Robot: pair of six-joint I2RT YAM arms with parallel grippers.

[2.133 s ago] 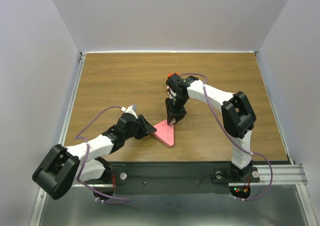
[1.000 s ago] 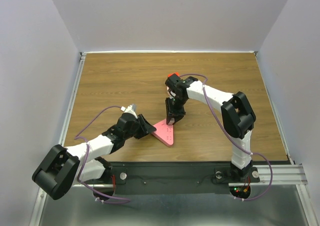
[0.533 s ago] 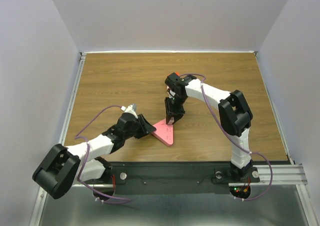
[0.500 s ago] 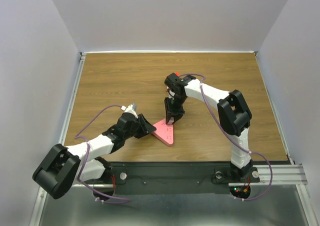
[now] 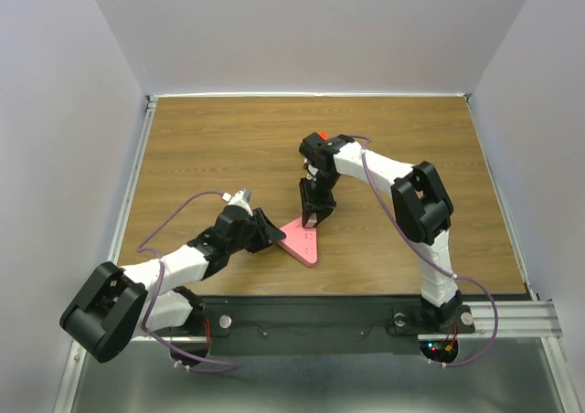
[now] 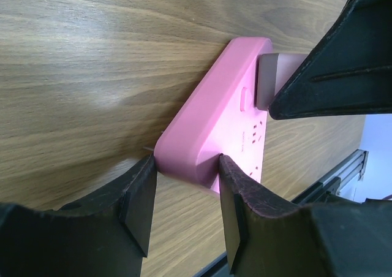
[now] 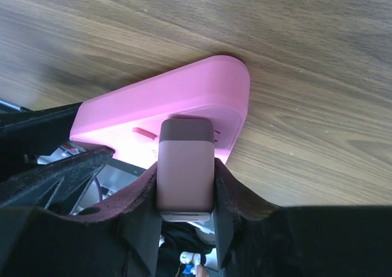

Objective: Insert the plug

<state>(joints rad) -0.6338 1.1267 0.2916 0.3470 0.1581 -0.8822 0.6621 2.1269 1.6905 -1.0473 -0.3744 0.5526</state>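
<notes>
Top external view, Ana: where does the plug sit?

Just below the centre of the frame, Ben, but the right gripper point(image 5: 313, 217) points down over it and hides most of it there. In the right wrist view the plug point(image 7: 185, 160), a dusty-pink block, sits low in the middle, clamped tight between the two black fingers point(image 7: 138, 212). Its far end meets the top face of the pink triangular socket block point(image 7: 184, 99), near one rounded corner.

Is it seated?

I cannot tell (the plug's own body covers the contact).

And the other arm?

The left gripper point(image 6: 185, 166) stands at a narrow gap at the bottom of the left wrist view. Its pads press the two sides of another corner of the socket block. The block lies flat on the wooden table point(image 5: 228, 148).
</notes>
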